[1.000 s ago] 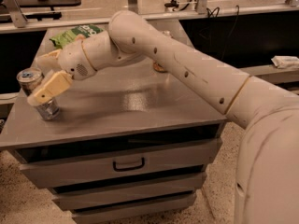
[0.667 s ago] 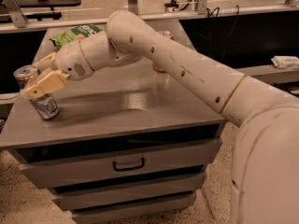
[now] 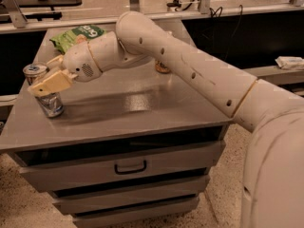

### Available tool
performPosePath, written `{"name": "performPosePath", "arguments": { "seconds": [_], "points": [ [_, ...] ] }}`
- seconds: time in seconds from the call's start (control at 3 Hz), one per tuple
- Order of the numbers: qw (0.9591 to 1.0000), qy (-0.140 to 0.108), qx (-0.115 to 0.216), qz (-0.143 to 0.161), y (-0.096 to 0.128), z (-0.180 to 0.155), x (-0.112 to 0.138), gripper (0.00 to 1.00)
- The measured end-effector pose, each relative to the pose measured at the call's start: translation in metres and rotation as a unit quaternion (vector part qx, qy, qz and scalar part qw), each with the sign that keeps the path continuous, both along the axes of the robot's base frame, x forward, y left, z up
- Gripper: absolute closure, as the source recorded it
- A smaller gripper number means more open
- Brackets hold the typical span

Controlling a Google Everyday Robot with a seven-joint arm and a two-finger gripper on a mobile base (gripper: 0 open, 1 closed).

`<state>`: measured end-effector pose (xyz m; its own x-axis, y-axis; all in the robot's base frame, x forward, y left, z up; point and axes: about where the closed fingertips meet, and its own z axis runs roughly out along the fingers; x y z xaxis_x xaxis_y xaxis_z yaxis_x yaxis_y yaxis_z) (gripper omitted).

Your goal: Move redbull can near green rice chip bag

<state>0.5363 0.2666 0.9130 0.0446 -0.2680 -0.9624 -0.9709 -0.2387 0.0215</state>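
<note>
The redbull can point(image 3: 47, 101) stands slightly tilted near the left front of the grey cabinet top point(image 3: 142, 108), its silver top leaning left. My gripper point(image 3: 42, 78) is at the can's upper part. One tan finger point(image 3: 50, 83) crosses the front of the can and the other lies behind it, so the can is clasped between them. The can's bottom looks to be at the surface. The green rice chip bag point(image 3: 78, 34) lies flat at the back left of the top, well behind the can.
A wider copper-gold can point(image 3: 162, 67) stands at the back middle, partly hidden behind my arm point(image 3: 190, 65). The cabinet has drawers with a dark handle point(image 3: 130, 166) below. A dark shelf runs along the back. The left edge of the top is close to the can.
The gripper has shifted slightly and its fingers have settled around the can's upper part. The can leans a little differently; its base stays at about the same spot.
</note>
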Motion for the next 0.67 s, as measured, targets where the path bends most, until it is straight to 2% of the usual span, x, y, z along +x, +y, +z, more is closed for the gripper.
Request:
{"name": "performPosePath", "arguments": {
  "seconds": [0.33, 0.67],
  "points": [
    [0.9975, -0.047, -0.021, -0.049, -0.039, 0.018, 0.028, 1.0],
    [0.984, -0.115, -0.063, -0.12, -0.093, 0.041, 0.084, 1.0]
  ]
}}
